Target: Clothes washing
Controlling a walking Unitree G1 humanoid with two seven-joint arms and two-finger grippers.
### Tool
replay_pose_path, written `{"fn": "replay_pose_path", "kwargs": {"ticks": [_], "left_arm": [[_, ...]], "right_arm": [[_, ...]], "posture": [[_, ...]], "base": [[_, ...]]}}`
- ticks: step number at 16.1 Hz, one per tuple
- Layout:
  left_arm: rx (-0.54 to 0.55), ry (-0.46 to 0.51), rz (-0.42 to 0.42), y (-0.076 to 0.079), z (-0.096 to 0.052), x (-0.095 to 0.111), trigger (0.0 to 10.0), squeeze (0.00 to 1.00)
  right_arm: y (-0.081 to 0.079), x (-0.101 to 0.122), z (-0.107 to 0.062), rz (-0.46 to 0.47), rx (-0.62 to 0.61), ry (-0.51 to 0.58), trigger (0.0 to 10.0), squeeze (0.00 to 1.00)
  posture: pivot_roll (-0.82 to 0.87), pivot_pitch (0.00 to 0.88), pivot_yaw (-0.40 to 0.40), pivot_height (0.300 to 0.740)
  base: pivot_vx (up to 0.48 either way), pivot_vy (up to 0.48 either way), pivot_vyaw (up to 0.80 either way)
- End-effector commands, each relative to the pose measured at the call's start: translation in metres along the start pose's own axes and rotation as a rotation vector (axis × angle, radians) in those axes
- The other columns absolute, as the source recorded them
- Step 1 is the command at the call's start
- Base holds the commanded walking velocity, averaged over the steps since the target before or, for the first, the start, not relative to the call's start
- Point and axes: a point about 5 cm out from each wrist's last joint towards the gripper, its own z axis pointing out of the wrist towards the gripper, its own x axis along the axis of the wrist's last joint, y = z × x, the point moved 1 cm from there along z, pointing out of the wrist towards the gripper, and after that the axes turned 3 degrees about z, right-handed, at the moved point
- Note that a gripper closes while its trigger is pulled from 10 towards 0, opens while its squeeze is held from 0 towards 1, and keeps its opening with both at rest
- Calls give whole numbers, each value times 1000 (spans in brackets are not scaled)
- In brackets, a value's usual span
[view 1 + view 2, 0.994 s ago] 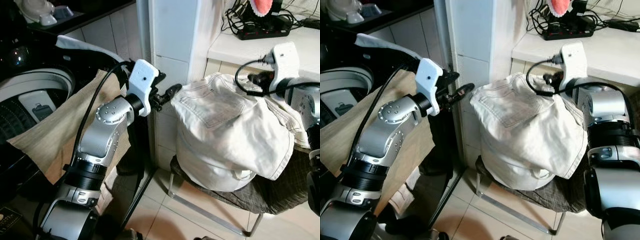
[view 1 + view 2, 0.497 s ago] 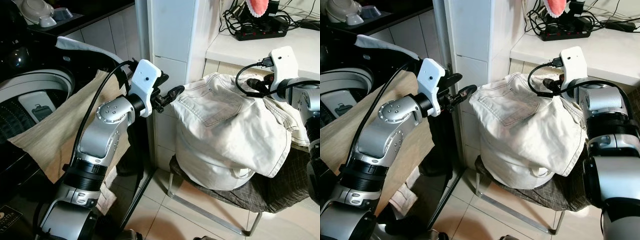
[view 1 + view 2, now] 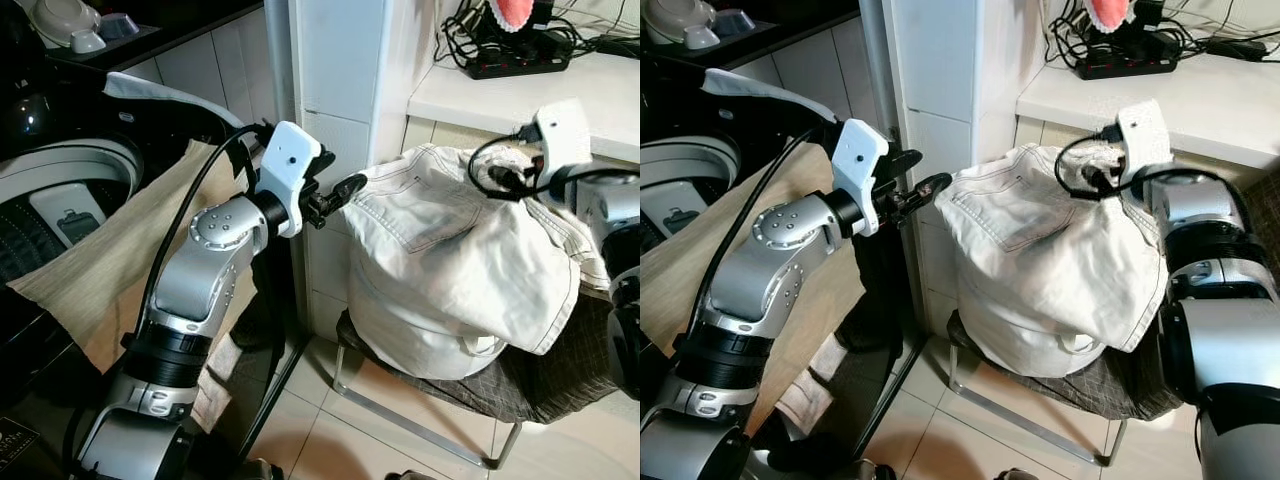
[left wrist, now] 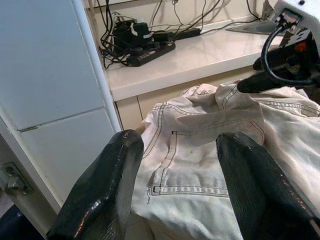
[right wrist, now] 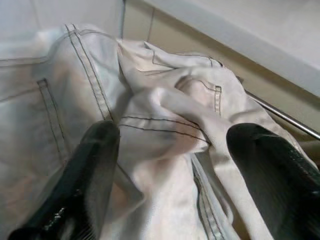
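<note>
Both pincers gape wide over the white jeans (image 3: 455, 270): left pincer (image 3: 343, 187) at their left edge, right pincer (image 5: 170, 165) above the crumpled waistband. No writing legible.

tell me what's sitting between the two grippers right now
The white jeans, heaped on the chair, span the stretch between the open left gripper and the open right gripper, as the left eye view shows.
</note>
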Motion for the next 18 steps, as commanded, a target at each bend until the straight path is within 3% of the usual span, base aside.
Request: {"fn": "replay_pose_path", "kwargs": {"ticks": [1,4,5,6,9,12,15,16,18], "left_arm": [[13,2,12,-2,-3,3,10000,0],[13,0,19,-2,-5,5,10000,0],[11,-3,22,-2,-5,6,10000,0],[12,-4,22,-2,-5,6,10000,0],[62,-9,21,-3,-7,5,10000,0],[210,-41,-44,-16,-12,-2,10000,0],[249,-51,-37,-18,-15,-9,10000,0],[254,-46,-57,-16,-15,-10,10000,0],[279,-11,-101,-10,-17,-8,10000,0]], "right_arm": [[0,10,0,-17,-11,34,10000,1000],[-3,10,3,-35,-40,59,10000,1000],[-5,8,4,-42,-44,57,10000,204],[-10,3,7,-33,-32,50,10000,0],[-11,2,8,-9,-62,94,10000,0],[-3,45,-5,134,-75,358,10000,0],[-1,45,-21,206,-119,447,10000,0],[-10,37,-31,221,-114,457,10000,0],[-44,21,-58,166,-44,518,10000,0]], "posture": [[-2,24,27,740],[8,30,28,740],[14,34,28,740],[19,36,27,740],[30,17,16,740],[13,0,18,740],[-14,0,36,740],[-18,0,37,740],[-26,0,41,740]], "base": [[0,0,0],[0,0,0],[0,0,0],[0,0,0],[0,0,0],[0,0,0],[0,0,0],[0,0,0],[0,0,0]]}}
